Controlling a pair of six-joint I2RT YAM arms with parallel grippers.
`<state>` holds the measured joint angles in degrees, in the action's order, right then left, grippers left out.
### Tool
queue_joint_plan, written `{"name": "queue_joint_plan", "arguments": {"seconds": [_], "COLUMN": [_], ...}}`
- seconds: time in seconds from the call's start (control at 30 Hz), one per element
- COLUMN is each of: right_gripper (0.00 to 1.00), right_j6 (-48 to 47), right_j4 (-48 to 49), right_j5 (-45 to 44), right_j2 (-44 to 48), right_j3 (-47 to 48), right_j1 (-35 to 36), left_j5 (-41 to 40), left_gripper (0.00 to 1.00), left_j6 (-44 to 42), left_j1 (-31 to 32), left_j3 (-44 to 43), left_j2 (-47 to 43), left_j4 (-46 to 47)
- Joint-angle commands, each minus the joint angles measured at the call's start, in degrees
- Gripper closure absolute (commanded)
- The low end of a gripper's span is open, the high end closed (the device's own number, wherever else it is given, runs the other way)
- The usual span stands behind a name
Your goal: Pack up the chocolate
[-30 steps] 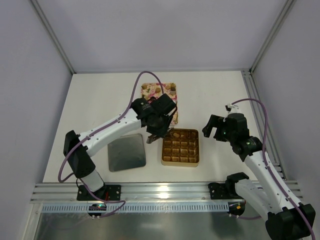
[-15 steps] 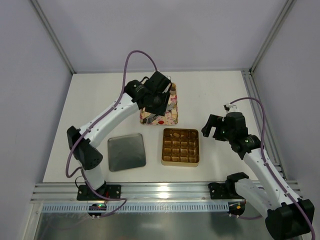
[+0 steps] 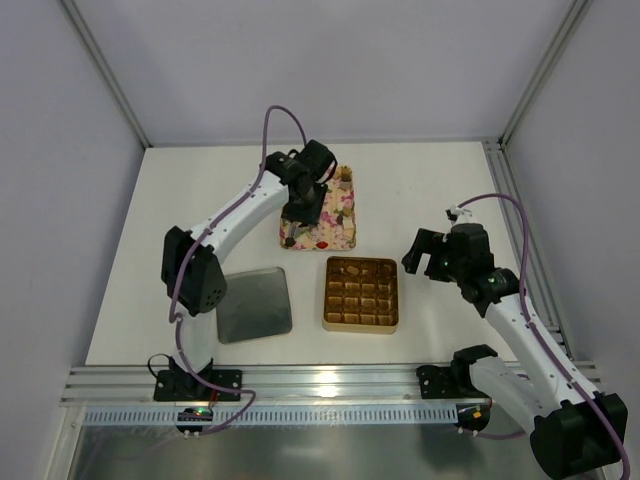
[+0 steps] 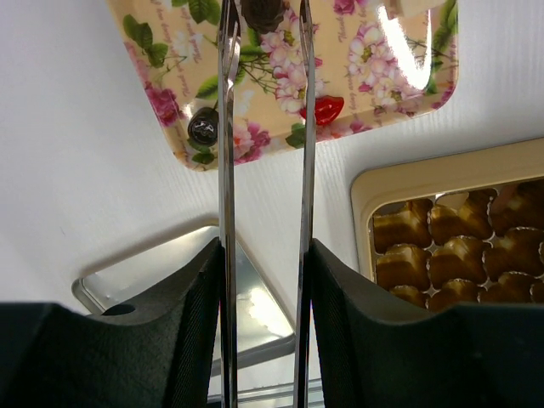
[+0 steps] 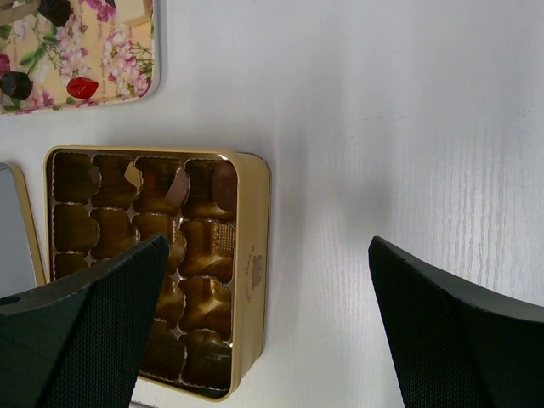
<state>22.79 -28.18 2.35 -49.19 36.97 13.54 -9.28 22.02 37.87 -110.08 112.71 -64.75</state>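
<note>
Probably the chocolate [image 4: 263, 10] is light and brittle; pinch its sides softly. Tips of the tweezers in the left jaws straddle it, grip unclear; right jaws stand open.

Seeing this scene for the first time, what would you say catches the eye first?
Probably the pink floral tray in the far middle of the table, where the left gripper holds long metal tweezers whose tips flank a dark chocolate. Next comes the gold box with its gridded cells, just nearer the arms, and the right gripper hanging open beside it.
</note>
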Motion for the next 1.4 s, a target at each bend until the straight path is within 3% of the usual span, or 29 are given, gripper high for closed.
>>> {"name": "queue_joint_plan", "arguments": {"seconds": [0.0, 0.57, 1.03, 1.37], "right_gripper": [0.0, 0.0, 0.0, 0.0], "right_j6": [-0.4, -0.5, -0.5, -0.4], "right_j4": [2.3, 2.4, 2.1, 1.9], "right_j5": [0.3, 0.4, 0.1, -0.2], "right_j2": [-0.3, -1.0, -0.4, -0.1], "right_j3": [2.3, 2.1, 2.1, 2.1], "right_j1": [0.2, 0.2, 0.2, 0.2], "left_j5": [-0.6, 0.0, 0.8, 0.7], "left_gripper": [0.57, 0.58, 0.69, 0.7], "left_j6": [-1.5, -2.5, -2.8, -2.8], "left_j1": [-1.0, -1.9, -1.9, -1.9], "left_j3": [-2.0, 0.8, 0.5, -3.2], "left_j2": [0.9, 3.7, 3.7, 1.9], "left_j4": [2.0, 3.8, 3.1, 0.9]}}
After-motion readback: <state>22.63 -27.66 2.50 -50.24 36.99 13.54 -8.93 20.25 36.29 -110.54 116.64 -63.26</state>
